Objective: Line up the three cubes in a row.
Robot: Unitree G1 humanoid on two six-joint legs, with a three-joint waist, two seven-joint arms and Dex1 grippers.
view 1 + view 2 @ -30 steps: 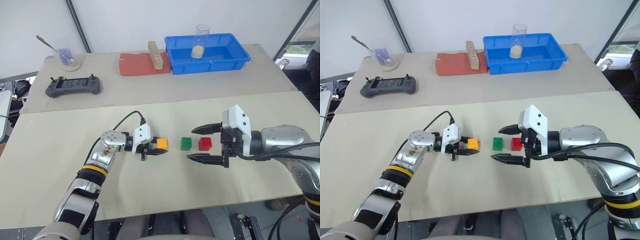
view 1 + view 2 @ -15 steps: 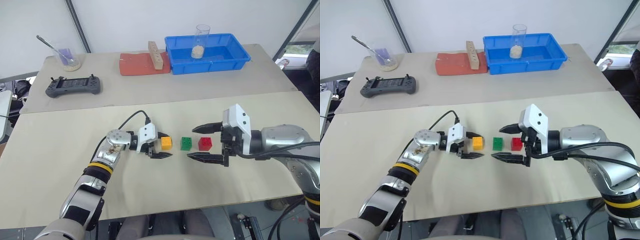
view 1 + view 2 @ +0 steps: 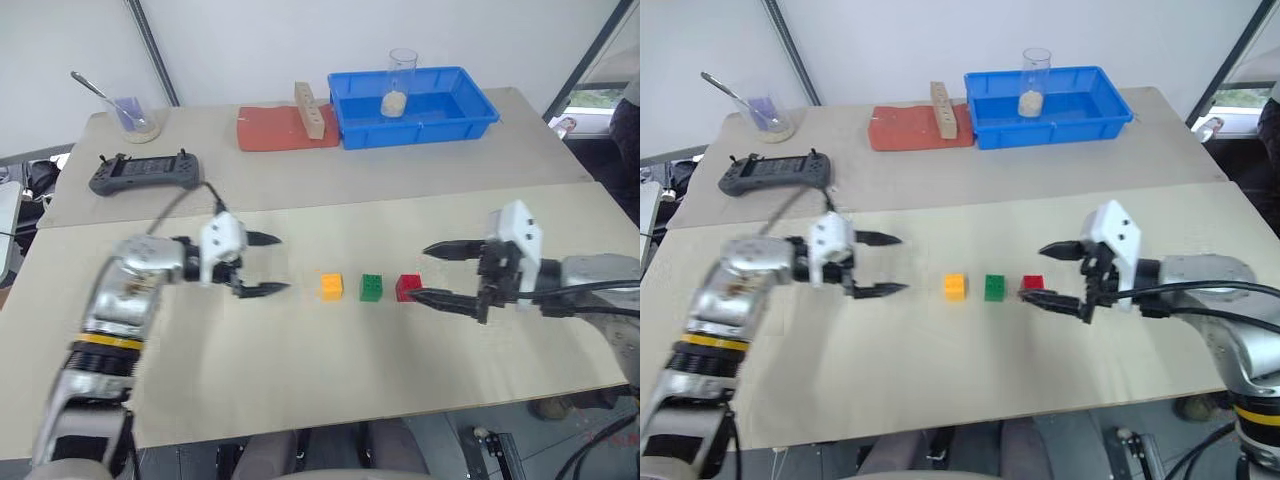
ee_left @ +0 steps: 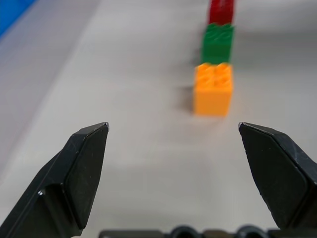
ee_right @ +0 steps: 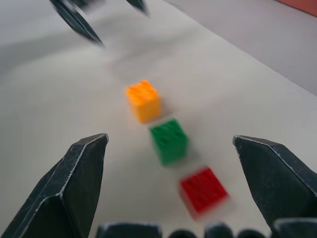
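Observation:
Three small studded cubes stand in a row on the near table: orange-yellow cube (image 3: 331,285) on the left, green cube (image 3: 372,287) in the middle, red cube (image 3: 407,287) on the right, with small gaps between them. My left gripper (image 3: 268,264) is open and empty, well to the left of the orange-yellow cube. To the right, my right gripper (image 3: 427,271) is open and empty, its fingertips well above the height of the red cube. Along the left wrist view the cubes (image 4: 213,88) line up one behind another; the right wrist view shows the row (image 5: 169,140) between its fingers.
On the far table stand a blue bin (image 3: 414,104) holding a glass, a red mat (image 3: 282,130) with a tall tan wooden block (image 3: 308,109), a black controller (image 3: 144,171) and a cup with a spoon (image 3: 133,113). A seam runs between the two tables.
My left gripper let go of the orange-yellow cube, opened and drew back to the left and up. The right gripper moved away to the right. The cubes stay in their row.

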